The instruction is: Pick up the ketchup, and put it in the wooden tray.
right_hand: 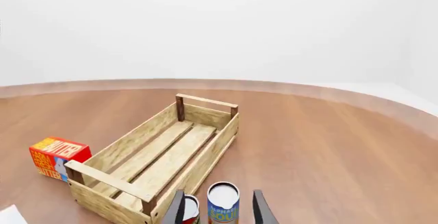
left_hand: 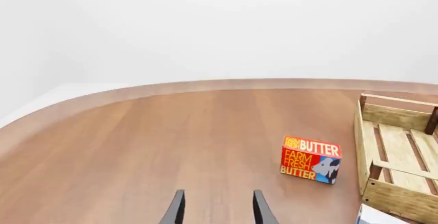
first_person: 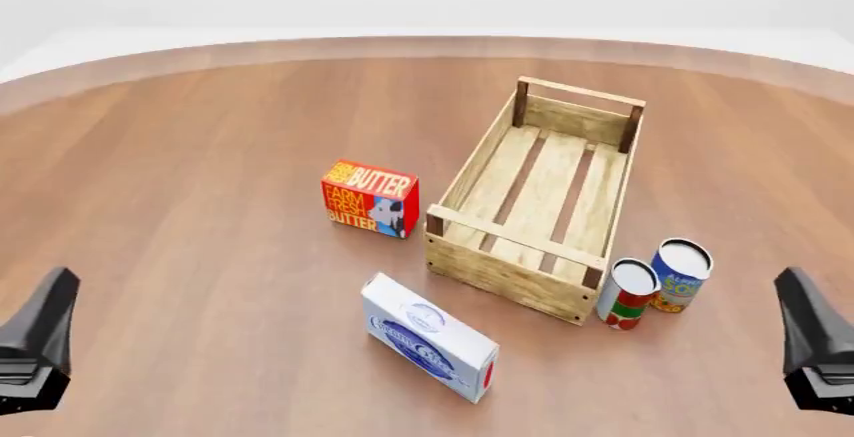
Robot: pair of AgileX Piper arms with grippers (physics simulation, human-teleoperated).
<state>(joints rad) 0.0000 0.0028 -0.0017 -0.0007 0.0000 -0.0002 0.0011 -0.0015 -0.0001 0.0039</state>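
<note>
Nearest the front camera, the left end effector (first_person: 34, 352) and right end effector (first_person: 817, 352) hang with fingers spread wide, holding nothing. On the counter (first_person: 200, 207), the wooden tray (first_person: 497, 265) sits beside the butter box (first_person: 370, 199); no ketchup shows.

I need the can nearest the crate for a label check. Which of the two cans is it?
The red-and-green can, standing right beside the wooden tray at its near corner. The blue-and-yellow can stands on its far side, away from the tray.
</note>
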